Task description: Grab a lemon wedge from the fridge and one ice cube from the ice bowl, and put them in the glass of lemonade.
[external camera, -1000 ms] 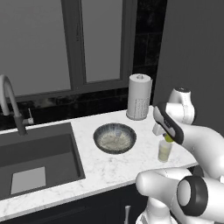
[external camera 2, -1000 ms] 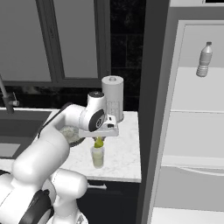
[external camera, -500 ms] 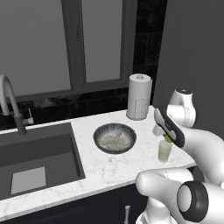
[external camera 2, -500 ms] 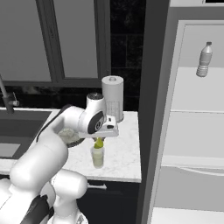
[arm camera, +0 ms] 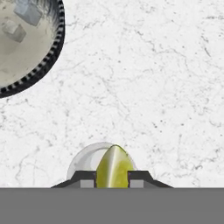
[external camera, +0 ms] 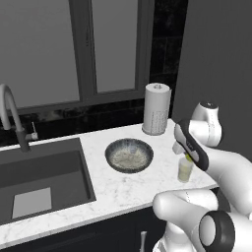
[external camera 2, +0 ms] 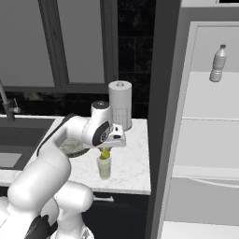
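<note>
We saw the lemon wedge (arm camera: 114, 168) clamped in the pincer (external camera 2: 106, 152), just above the glass of lemonade (external camera 2: 104, 167) on the table (external camera: 147, 182), slightly lower than a second before; the ice bowl (external camera: 129, 155) stayed put.

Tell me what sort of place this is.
A rendered home kitchen, most likely. A white marble counter holds a sunken dark sink with a curved tap, a tall white paper-towel roll stands by a dark window, and an open grey fridge shows white shelves.
</note>
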You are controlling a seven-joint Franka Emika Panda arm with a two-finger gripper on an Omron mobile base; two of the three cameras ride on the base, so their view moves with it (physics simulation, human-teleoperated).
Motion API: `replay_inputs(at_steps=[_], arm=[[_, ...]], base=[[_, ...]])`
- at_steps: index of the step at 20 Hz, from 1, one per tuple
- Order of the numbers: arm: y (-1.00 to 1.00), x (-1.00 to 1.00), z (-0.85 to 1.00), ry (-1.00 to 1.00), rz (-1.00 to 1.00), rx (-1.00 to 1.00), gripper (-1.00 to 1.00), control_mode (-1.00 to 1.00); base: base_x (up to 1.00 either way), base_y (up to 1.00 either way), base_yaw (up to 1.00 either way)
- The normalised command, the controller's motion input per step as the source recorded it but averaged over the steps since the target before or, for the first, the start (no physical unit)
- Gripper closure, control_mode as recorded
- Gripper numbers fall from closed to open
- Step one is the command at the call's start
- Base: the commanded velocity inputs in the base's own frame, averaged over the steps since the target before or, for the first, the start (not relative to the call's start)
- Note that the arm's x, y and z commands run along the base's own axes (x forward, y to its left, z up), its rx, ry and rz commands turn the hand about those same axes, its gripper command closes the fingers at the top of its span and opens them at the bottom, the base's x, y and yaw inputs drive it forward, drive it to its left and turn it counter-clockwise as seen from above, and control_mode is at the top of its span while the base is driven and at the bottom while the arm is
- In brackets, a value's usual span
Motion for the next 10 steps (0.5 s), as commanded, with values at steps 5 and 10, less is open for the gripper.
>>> replay_inputs(at_steps=[5,10], arm=[[0.01,-0.07,0.00,-0.01,0.00,0.00,1.00,-1.00],[0.00,0.00,0.00,0.00,0.00,0.00,1.00,-1.00]], base=[[0.00,0.00,0.00],[0.00,0.00,0.00]])
